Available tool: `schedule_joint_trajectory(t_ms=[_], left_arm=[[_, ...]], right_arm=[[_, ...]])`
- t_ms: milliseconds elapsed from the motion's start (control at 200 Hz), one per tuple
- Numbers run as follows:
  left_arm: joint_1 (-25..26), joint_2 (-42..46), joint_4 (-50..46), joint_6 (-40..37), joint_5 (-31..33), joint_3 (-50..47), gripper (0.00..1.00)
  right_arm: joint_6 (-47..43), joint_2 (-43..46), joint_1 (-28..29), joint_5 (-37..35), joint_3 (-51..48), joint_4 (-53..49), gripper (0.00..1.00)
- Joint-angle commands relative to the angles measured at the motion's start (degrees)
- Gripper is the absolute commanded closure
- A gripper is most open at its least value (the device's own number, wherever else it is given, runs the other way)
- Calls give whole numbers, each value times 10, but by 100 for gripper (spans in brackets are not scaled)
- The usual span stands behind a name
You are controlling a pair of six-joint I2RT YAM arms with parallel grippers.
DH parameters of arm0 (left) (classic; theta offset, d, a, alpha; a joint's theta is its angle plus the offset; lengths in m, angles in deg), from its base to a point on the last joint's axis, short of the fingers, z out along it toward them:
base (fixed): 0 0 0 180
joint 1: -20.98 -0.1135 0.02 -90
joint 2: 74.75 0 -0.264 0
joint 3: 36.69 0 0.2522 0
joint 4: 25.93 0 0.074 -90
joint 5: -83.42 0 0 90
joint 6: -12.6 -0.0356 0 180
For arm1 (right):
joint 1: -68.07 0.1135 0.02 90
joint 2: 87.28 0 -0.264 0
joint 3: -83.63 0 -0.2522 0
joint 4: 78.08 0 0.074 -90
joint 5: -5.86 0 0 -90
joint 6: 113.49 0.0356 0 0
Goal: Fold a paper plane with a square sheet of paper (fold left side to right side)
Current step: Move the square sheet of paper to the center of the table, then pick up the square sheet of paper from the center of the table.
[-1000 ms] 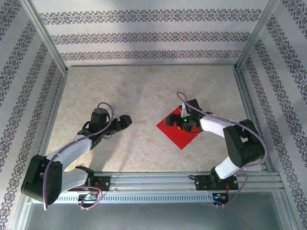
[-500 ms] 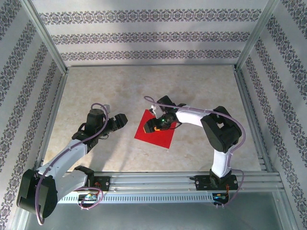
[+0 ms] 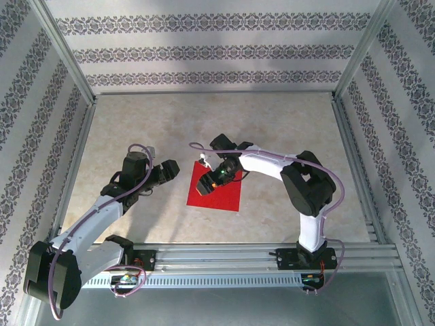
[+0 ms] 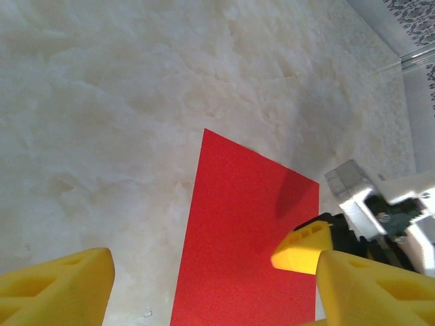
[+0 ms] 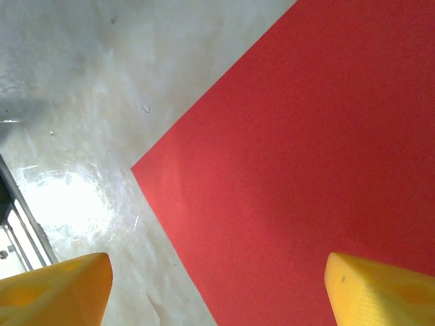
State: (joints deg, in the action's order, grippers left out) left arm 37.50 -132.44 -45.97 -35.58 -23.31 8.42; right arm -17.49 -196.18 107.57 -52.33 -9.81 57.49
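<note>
**Item:** thin bright-red square sheet of paper (image 3: pixel 217 193), flat, unfolded, centre-near of table. No long axis; edges slightly skewed.

**Tools:**
- right gripper (image 3: pixel 213 180): over sheet's left half, jaws wide, nothing held; contact w/ paper unclear.
- left gripper (image 3: pixel 170 169): just left of sheet, apart from it, jaws wide, empty; prob. nearer arm for lifting left edge.

**Surface:** pale marbled table top (image 3: pixel 204 122).

**Surround:** stripe-patterned walls (image 3: pixel 204 51), aluminium frame (image 3: pixel 272 255).

No legible text, label, brand, number or sign was seen in any view.
</note>
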Motion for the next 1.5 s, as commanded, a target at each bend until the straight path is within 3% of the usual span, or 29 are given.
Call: schedule_joint_trajectory(t_ms=[0, 240, 490, 814, 1499], left_arm=[[6, -10, -19, -8, -21, 13, 27], [30, -93, 19, 3, -103, 22, 49], [98, -203, 11, -9, -100, 73, 71], [130, -267, 7, -8, -78, 85, 81], [146, -347, 36, 7, -66, 62, 89]], right_arm=[[11, 57, -19, -49, 0, -16, 16], [86, 90, -75, -186, -49, -11, 5], [120, 44, -76, -251, -25, -17, 2], [130, -5, -60, -283, 0, -18, 2], [139, -29, -35, -263, 2, -24, 2]])
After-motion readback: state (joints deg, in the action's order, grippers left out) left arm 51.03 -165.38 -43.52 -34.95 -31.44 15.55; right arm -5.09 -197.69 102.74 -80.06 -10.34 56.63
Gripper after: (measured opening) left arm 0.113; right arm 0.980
